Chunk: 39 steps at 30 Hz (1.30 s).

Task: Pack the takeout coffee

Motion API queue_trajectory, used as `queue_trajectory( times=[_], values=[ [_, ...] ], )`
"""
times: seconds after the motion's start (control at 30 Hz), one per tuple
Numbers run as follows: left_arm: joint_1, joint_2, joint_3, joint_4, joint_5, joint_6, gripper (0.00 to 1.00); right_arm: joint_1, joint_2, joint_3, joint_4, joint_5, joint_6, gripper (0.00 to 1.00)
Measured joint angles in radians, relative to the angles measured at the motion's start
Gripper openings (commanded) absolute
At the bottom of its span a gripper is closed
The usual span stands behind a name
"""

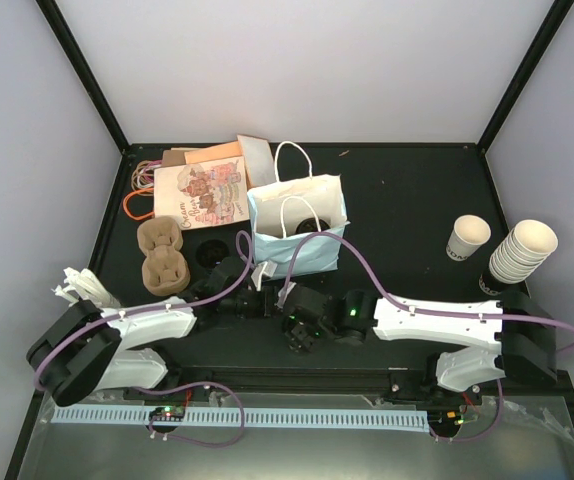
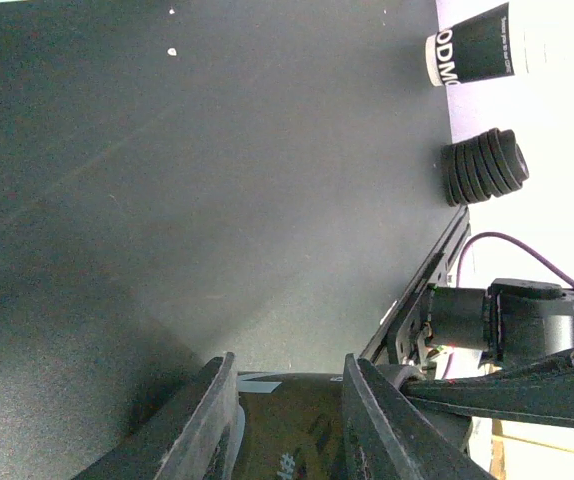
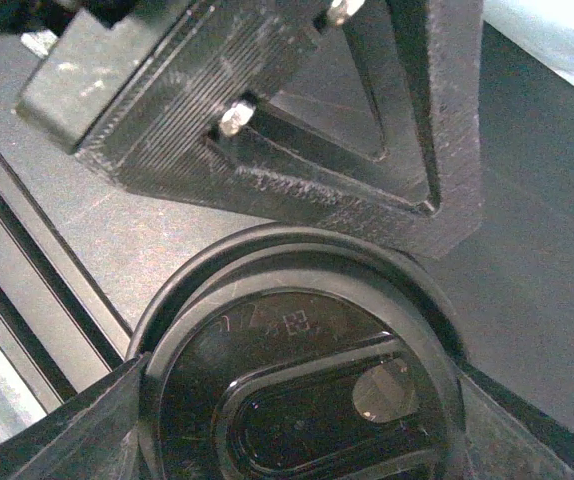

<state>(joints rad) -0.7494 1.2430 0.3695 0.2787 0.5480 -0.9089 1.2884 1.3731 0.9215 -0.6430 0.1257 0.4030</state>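
Centre-near over the surface (image 1: 407, 215), the takeout coffee (image 3: 297, 400) sits in the right gripper (image 3: 297, 435), jaws wide on the lid rim. Left gripper (image 2: 287, 372) jaws straddle something dark; can't tell if gripping. Cup is probably light, thin-walled, with a pop-off lid: hold below the rim and keep it upright. White paper bag (image 1: 277, 200) is just far, and its handles could snag. Open room right.

white-shelled arms (image 1: 437, 318), black joints (image 1: 352, 318), purple cables (image 1: 362, 262)

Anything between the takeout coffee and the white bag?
No object stands between them. The left pincer sits beside the takeout coffee, off the line to the white bag. A purple cable loops across the bag's front, above the path.
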Motion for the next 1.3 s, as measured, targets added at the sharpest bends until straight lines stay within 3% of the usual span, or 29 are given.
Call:
queue_trajectory(
  times=[0.27, 0.67, 1.03, 1.3],
  values=[
    [0.007, -0.002, -0.021, 0.029, 0.030, 0.019, 0.36, 0.020, 0.025, 0.024, -0.012, 0.003, -0.003, 0.73],
    [0.024, -0.133, -0.086, 0.030, 0.084, 0.061, 0.36, 0.025, 0.026, 0.026, -0.009, 0.002, -0.003, 0.73],
    [0.039, -0.071, -0.093, 0.082, 0.118, 0.084, 0.27, 0.025, 0.025, 0.026, -0.009, 0.000, -0.004, 0.73],
    [0.049, 0.001, -0.106, 0.202, 0.170, 0.098, 0.29, 0.025, 0.024, 0.025, -0.011, 0.000, -0.002, 0.73]
  ],
)
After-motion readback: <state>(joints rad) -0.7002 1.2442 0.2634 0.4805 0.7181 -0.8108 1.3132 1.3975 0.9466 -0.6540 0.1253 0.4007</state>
